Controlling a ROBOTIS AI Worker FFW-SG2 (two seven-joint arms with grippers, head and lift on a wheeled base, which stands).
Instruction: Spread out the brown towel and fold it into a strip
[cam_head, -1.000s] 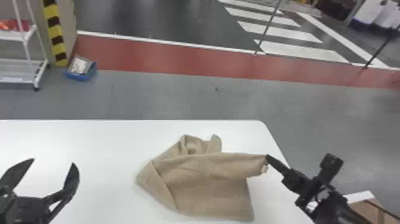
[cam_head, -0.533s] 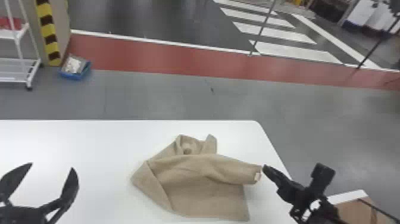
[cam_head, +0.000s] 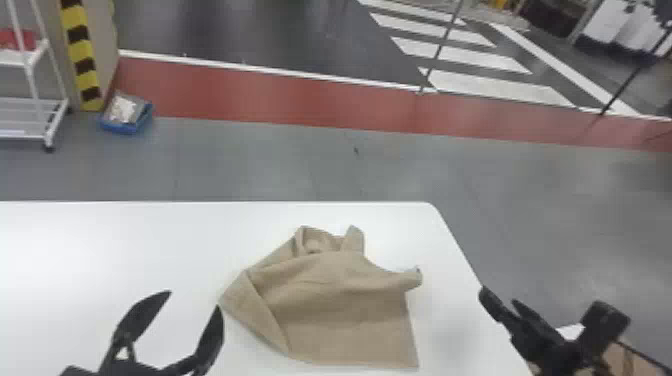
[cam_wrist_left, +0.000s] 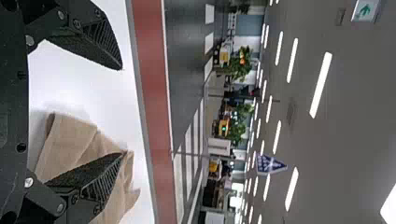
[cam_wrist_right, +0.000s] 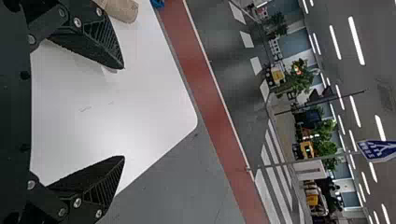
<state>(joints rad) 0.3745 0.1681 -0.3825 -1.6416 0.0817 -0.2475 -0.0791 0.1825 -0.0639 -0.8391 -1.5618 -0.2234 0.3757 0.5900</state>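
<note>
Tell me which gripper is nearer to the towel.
Left: the left gripper is just left of the towel; the right gripper is off its right side, across a wider gap.

The scene is bright and evenly lit, with rows of white ceiling lights glaring overhead in both wrist views. Taking the head view as a clock face, the white table bleaches toward eight o'clock, nearly without tone. Shadows are soft: a faint grey patch lies on it at five o'clock, and shallow shading models the creases of the brown towel at six. Dull sheen crosses the dark floor at eleven; the grey floor is dimmer at three.
</note>
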